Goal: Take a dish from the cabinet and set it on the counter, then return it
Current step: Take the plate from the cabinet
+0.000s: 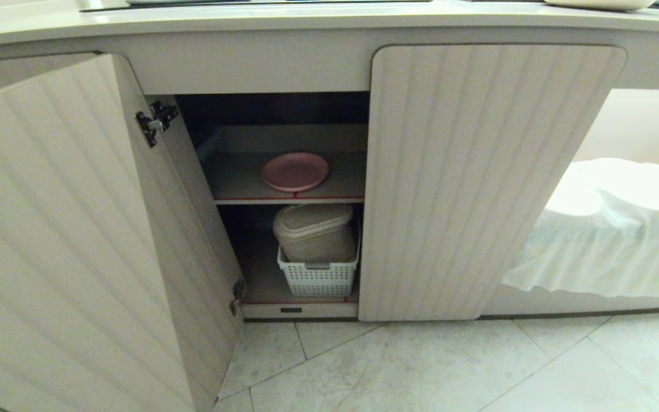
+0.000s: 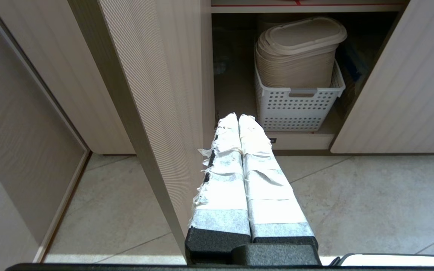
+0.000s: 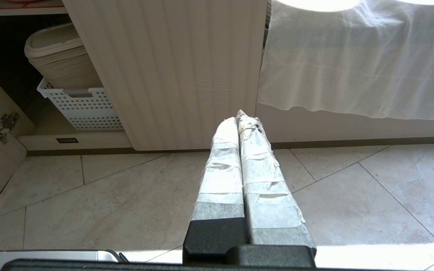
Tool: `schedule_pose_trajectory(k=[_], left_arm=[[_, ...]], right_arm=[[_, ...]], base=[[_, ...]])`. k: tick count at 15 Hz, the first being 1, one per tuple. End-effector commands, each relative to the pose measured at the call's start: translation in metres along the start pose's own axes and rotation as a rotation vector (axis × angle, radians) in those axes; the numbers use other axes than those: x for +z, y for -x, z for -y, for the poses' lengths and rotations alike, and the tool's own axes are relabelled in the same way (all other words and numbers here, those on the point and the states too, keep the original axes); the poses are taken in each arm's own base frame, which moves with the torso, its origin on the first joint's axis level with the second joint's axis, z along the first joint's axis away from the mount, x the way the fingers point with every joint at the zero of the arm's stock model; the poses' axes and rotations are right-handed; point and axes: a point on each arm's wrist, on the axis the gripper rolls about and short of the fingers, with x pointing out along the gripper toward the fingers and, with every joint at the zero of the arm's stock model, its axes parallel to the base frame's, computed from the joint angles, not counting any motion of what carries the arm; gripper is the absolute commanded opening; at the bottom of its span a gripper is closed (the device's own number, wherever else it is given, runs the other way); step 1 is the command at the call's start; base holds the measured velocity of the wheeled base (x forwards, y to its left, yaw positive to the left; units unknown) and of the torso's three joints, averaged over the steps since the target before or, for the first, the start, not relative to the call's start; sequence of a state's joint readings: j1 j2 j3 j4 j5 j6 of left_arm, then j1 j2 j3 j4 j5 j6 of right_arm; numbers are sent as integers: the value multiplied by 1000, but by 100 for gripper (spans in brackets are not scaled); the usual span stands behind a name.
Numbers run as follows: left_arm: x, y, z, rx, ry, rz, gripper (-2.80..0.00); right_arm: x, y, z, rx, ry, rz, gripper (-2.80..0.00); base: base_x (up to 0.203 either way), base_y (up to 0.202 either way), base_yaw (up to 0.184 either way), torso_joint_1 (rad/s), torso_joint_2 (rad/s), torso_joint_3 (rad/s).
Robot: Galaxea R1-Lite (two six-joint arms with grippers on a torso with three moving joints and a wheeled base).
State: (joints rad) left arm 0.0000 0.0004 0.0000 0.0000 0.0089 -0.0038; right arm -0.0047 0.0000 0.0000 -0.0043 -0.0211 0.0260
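One pink dish lies flat and alone on the upper shelf of the cabinet, toward the middle of the opening, with bare shelf around it on every side that shows. The shelf's front edge carries a thin red strip. Below it, on the lower shelf, stands one white perforated basket holding one beige lidded bin; the basket sits close to the right-hand door.

The cabinet has two fluted doors. The left door is swung wide out toward the room, its two black hinges showing along the inner edge. The right door stands closed or nearly so, covering that half, so the way in is the open left half.

Above runs the counter, its rounded front edge overhanging the doors. To the right one white cloth hangs down over the front.

The left gripper is clenched on nothing, low over the tiled floor beside the open door's edge. The right gripper is likewise pressed together and empty, low before the right door.
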Motion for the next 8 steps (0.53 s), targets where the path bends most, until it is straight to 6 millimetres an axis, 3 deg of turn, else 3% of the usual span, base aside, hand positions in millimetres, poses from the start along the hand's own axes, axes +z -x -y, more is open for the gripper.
schedule_pose_trajectory(k=[1, 8], left_arm=[[0, 0, 0, 0, 1, 0, -280], [0, 0, 0, -1, 1, -1, -280]], right_arm=[[0, 0, 0, 0, 0, 0, -280], [0, 0, 0, 0, 0, 0, -280]], base=[[0, 0, 0, 0, 0, 0], [0, 0, 0, 0, 0, 0]])
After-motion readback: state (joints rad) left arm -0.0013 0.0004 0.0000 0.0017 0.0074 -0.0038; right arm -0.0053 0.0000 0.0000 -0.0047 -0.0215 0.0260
